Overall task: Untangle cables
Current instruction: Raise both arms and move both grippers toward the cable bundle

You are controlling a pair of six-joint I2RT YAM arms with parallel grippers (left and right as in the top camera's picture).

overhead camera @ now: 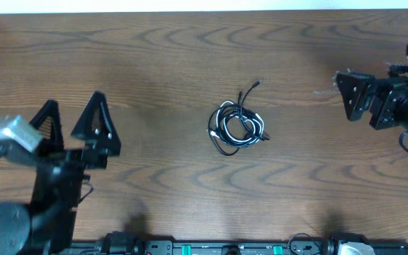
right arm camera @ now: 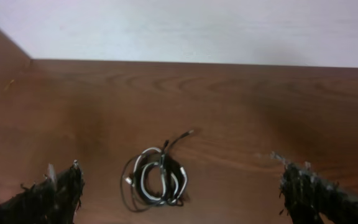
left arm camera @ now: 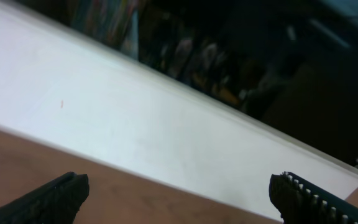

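Firstly, left gripper (overhead camera: 73,103): jaws spread wide with nothing between them, moving above the near left of the table, well apart from the cables; its wrist view takes in only the white wall (left arm camera: 135,124), dark clutter beyond it and a strip of wood, so it is not aimed at the work
Table (overhead camera: 154,57): brown wood grain, with room on every side of the bundle to draw strands outward
Cables (overhead camera: 237,127): one small bundle lying flat near the middle of the table, black cords looped together with a white one
Loose end (overhead camera: 252,88): a black strand with a small plug pokes out on the far side of the bundle
Why it clumps: the loops cross through one another, though several ends lie free
Right gripper (overhead camera: 342,97): jaws fully apart and empty, at the right edge, facing the bundle, which sits between its fingers in the wrist view, probably lined up for a first reach
Step in hand: nothing grasped, untangling not yet begun
Next move, my guess: one gripper pins the clump while the other draws out the loose end
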